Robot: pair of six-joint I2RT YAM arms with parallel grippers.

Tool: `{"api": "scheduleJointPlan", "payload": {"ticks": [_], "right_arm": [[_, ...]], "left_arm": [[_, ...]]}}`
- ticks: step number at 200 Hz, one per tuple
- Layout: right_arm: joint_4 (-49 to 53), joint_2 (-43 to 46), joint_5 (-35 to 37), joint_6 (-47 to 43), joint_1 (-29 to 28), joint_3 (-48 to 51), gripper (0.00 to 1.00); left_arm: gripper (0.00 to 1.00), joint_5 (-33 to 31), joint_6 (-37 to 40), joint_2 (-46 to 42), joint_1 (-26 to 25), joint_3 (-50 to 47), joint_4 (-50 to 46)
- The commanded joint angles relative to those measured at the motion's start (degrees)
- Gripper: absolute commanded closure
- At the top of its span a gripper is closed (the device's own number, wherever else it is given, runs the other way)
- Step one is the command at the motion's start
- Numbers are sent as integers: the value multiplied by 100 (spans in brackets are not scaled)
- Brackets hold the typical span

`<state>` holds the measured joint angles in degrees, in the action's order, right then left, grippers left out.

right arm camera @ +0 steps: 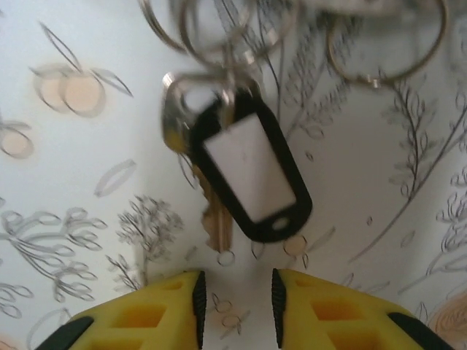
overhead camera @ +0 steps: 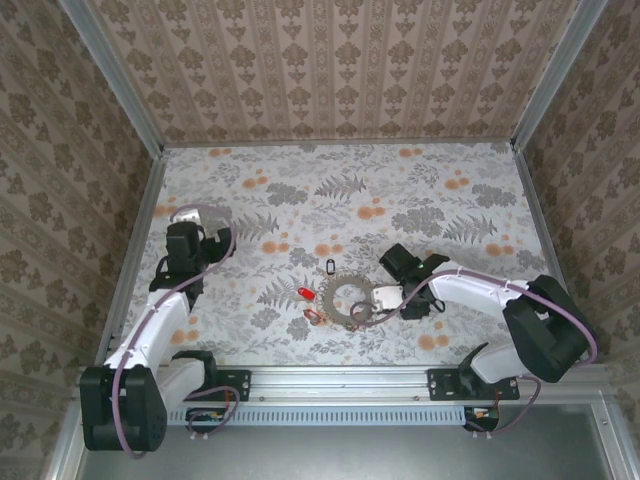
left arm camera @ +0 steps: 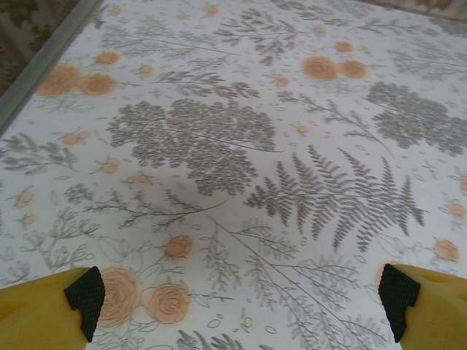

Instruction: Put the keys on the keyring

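- Top external: I am seeing the keyring (overhead camera: 336, 300), rimmed with keys (overhead camera: 345, 277), lying on the bench (overhead camera: 450, 170) near its front edge. My right gripper (overhead camera: 386, 297) is just beside it.
- Left wrist: my left gripper (left arm camera: 241, 302) is hanging released over bare bench.
- Right wrist: my right gripper (right arm camera: 237, 299) is standing slightly parted, grasping nothing, with a black tag (right arm camera: 252, 175) just ahead. I am judging that a low, centred approach is safest before clenching.

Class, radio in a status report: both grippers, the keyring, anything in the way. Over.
Left gripper wide open, empty. Right gripper slightly open, empty, black tag just ahead. Keyring flat on table, red keys beside it.
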<state>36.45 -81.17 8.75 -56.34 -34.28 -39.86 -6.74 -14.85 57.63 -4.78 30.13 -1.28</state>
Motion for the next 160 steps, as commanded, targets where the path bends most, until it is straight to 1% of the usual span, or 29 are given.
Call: {"api": "scheduleJointPlan", "payload": {"ticks": [1, 9, 16, 24, 26, 27, 33, 34, 35, 37, 38, 39, 41, 49, 59, 70, 77, 85, 99, 118, 128, 146, 152, 160], "right_arm": [[328, 52, 271, 414, 261, -286, 65], [440, 108, 121, 562, 395, -437, 62], [483, 442, -58, 684, 515, -546, 57], [487, 696, -385, 843, 672, -653, 47], [487, 728, -445, 865, 692, -663, 45], [482, 794, -553, 906, 729, -692, 41], [451, 974, -896, 1065, 892, -769, 33], [442, 1012, -951, 1095, 916, -782, 30], [425, 1040, -1001, 1127, 946, -793, 27], [390, 1094, -1111, 1196, 1002, -826, 11], [372, 1120, -1160, 1235, 1024, -837, 6], [341, 1156, -1207, 1272, 1048, -843, 3], [285, 1215, -1308, 1362, 1106, -860, 1], [45, 1456, -1619, 1659, 1290, -891, 0], [-490, 1839, -1991, 2209, 1521, -804, 0], [-1491, 2303, -2127, 2990, 1739, -538, 0], [-2164, 2590, -2080, 3623, 1862, -298, 1], [-2893, 2902, -1966, 4263, 1989, 10, 1], [-3999, 3352, -1450, 5106, 2084, 601, 0], [-5024, 3721, -592, 5527, 2250, 1411, 0], [-5520, 3783, -398, 5559, 2435, 1858, 0], [-6668, 3518, -639, 5616, 2911, 2616, 0], [-7178, 3314, -907, 5705, 3136, 2826, 0], [-7453, 2968, -1271, 5783, 3362, 2886, 0]], "left_arm": [[0, -570, 17, -23, 35, 65, 276], [0, -750, 98, -40, 36, 161, 129], [0, -903, 207, -57, 32, 276, -19], [0, -993, 378, -74, 37, 400, -186], [0, -999, 417, -78, 31, 429, -227], [0, -1002, 450, -86, 30, 444, -248], [0, -992, 623, -106, 37, 518, -344], [0, -985, 650, -104, 33, 528, -354], [0, -982, 676, -103, 31, 537, -364], [0, -968, 725, -116, 23, 553, -380], [0, -964, 749, -118, 22, 559, -385], [0, -962, 766, -115, 21, 566, -388], [0, -954, 806, -125, 21, 565, -390], [0, -907, 948, -174, 12, 561, -310], [0, -768, 1166, -267, -1, 484, -152], [0, -446, 1516, -393, -40, 327, 135], [0, -298, 1761, -472, -97, 191, 309], [0, -400, 1812, -556, -193, 46, 497], [0, -450, 1810, -563, -302, -188, 824], [0, -501, 1909, -285, -445, -475, 1295], [0, -606, 1947, -18, -505, -604, 1622], [0, -545, 2012, 507, -550, -688, 2133], [0, -535, 2022, 694, -558, -699, 2312], [0, -575, 1947, 931, -560, -704, 2506]]}}
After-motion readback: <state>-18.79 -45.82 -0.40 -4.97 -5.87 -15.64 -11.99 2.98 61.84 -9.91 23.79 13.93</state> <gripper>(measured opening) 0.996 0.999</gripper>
